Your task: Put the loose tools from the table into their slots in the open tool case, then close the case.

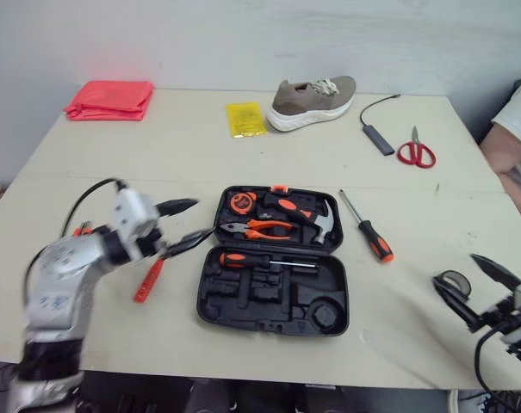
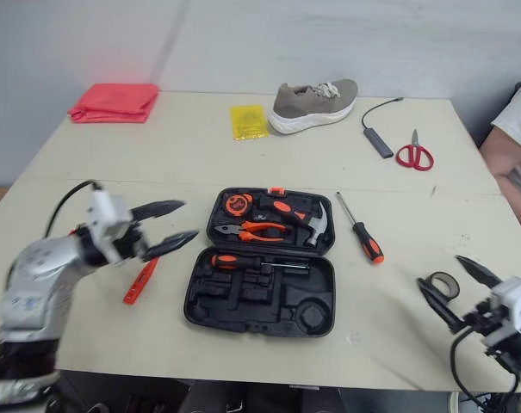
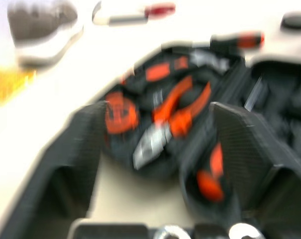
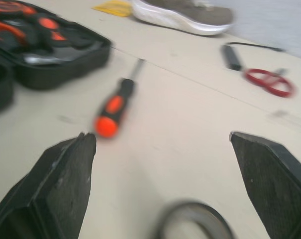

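Note:
The black tool case (image 1: 273,303) lies open mid-table, holding an orange tape measure (image 1: 241,203), pliers (image 1: 258,228), a hammer (image 1: 316,220) and a screwdriver (image 1: 260,261). A loose orange-and-black screwdriver (image 1: 369,229) lies just right of the case. An orange-handled tool (image 1: 148,280) lies left of it. My left gripper (image 1: 200,219) hovers open at the case's left edge, above that tool; its wrist view faces the pliers (image 3: 170,117). My right gripper (image 1: 455,271) is open near the front right edge, its fingers either side of a dark tape roll (image 1: 454,282).
Along the far side lie a folded red cloth (image 1: 110,99), a yellow packet (image 1: 244,119), a grey shoe (image 1: 313,99), a black adapter with cable (image 1: 378,138) and red scissors (image 1: 416,151). A person's arm (image 1: 510,146) is at the right edge.

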You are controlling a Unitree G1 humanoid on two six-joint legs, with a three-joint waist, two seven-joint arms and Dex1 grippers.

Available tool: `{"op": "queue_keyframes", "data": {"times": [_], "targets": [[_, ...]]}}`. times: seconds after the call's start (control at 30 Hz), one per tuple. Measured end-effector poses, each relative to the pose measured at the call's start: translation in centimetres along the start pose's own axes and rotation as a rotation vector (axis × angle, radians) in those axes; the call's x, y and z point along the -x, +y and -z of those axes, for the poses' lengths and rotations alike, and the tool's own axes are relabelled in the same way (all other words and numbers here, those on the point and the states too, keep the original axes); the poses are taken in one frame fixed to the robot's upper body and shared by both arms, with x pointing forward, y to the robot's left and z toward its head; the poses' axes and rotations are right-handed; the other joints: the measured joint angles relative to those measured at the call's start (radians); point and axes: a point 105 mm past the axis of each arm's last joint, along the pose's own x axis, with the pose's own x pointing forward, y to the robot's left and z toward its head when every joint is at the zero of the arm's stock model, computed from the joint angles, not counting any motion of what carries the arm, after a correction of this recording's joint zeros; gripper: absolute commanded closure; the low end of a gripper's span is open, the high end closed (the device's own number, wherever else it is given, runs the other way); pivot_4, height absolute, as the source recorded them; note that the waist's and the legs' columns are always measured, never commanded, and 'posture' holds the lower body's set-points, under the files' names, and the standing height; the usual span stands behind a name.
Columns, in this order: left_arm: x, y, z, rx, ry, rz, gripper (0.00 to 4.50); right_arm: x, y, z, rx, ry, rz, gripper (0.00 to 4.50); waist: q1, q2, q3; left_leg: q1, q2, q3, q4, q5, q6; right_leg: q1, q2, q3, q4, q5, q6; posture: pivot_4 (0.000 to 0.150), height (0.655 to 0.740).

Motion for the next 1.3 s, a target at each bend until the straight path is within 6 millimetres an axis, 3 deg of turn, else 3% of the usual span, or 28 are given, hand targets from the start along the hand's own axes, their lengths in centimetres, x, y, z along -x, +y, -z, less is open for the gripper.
{"op": "queue_keyframes", "data": {"times": [0.1,0.17,0.3,0.37,0.5,0.6,0.73,0.8,0.9,1.03,1.17,1.3], "targets": [[5.9,1.3,1.7,0.052,0.108,-0.145,0.03,2.4,-0.7,1.3,-0.006,0.060,0.065,0.00,-0.004,-0.002,0.004,0.000,0.000,-0.002,-0.003,0.001,-0.003,-0.007,0.000,0.003,0.000,-0.002,-0.004,0.150,0.7400],[8.7,1.9,2.0,0.051,0.161,-0.208,0.03,3.1,-1.0,1.7,-0.002,0.069,0.088,0.00,-0.007,-0.003,0.005,-0.001,0.000,-0.002,-0.006,0.000,-0.003,-0.010,0.000,0.010,-0.004,-0.007,-0.016,0.150,0.7400],[13.0,1.9,3.7,0.100,0.241,-0.293,0.03,3.6,-0.8,2.5,-0.035,0.078,0.118,0.00,-0.010,-0.003,0.005,-0.001,-0.001,-0.001,-0.013,0.000,-0.004,-0.012,0.000,0.013,-0.010,-0.005,-0.018,0.150,0.7400],[13.6,1.9,4.0,0.117,0.247,-0.311,0.03,2.9,-0.4,2.3,-0.050,0.051,0.108,0.00,-0.010,-0.002,0.005,-0.001,0.000,-0.001,-0.013,0.000,-0.004,-0.013,0.000,0.014,-0.010,-0.005,-0.018,0.150,0.7400],[12.9,1.9,3.2,0.108,0.198,-0.297,0.03,-0.1,0.1,-0.3,-0.042,-0.059,0.059,0.00,-0.023,-0.002,0.005,-0.001,-0.001,0.000,-0.014,0.000,-0.004,-0.014,0.000,0.017,-0.010,-0.004,-0.019,0.150,0.7400],[10.3,0.8,2.1,0.117,0.141,-0.193,0.03,-3.3,2.1,-2.3,-0.095,-0.095,-0.031,0.00,-0.026,-0.002,0.005,-0.001,-0.001,0.000,-0.015,0.002,-0.006,-0.015,0.000,0.018,-0.007,-0.003,-0.019,0.150,0.7400],[7.3,-0.5,-0.4,0.107,0.074,-0.047,0.03,-6.6,3.9,-4.5,-0.123,0.007,-0.149,0.00,-0.024,-0.002,0.005,-0.001,-0.002,0.000,-0.014,0.003,-0.007,-0.015,0.001,0.021,-0.002,0.000,-0.013,0.150,0.7400],[5.6,-1.0,-2.0,0.084,0.028,0.024,0.03,-8.4,4.8,-6.9,-0.135,-0.027,-0.222,0.00,-0.025,-0.002,0.005,-0.001,-0.002,0.000,-0.014,0.003,-0.007,-0.015,0.003,0.022,-0.001,0.002,-0.009,0.150,0.7400],[2.4,-3.3,-3.7,0.061,-0.030,0.190,0.03,-11.2,6.5,-8.3,-0.174,0.072,-0.328,0.00,-0.024,-0.003,0.005,-0.001,-0.003,0.000,-0.012,0.004,-0.006,-0.015,0.003,0.023,0.000,0.002,-0.009,0.150,0.7400],[0.6,-4.7,-4.5,0.071,-0.071,0.281,0.03,-12.8,7.7,-6.9,-0.220,0.254,-0.362,0.00,-0.021,-0.003,0.005,-0.001,-0.003,0.000,-0.011,0.005,-0.006,-0.015,0.004,0.022,0.002,0.003,-0.009,0.150,0.7400],[-0.9,-6.1,-5.5,0.095,-0.116,0.351,0.03,-15.1,7.3,-7.4,-0.229,0.284,-0.330,0.00,-0.023,-0.003,0.005,-0.002,-0.004,0.001,-0.010,0.006,-0.004,-0.015,0.004,0.022,0.002,0.004,-0.005,0.150,0.7400],[-1.3,-7.0,-5.3,0.119,-0.105,0.388,0.03,-15.8,6.8,-5.1,-0.213,0.389,-0.279,0.00,-0.021,-0.004,0.005,-0.002,-0.005,0.002,-0.010,0.010,0.001,-0.015,0.004,0.022,0.002,0.005,-0.005,0.150,0.7400]]}}
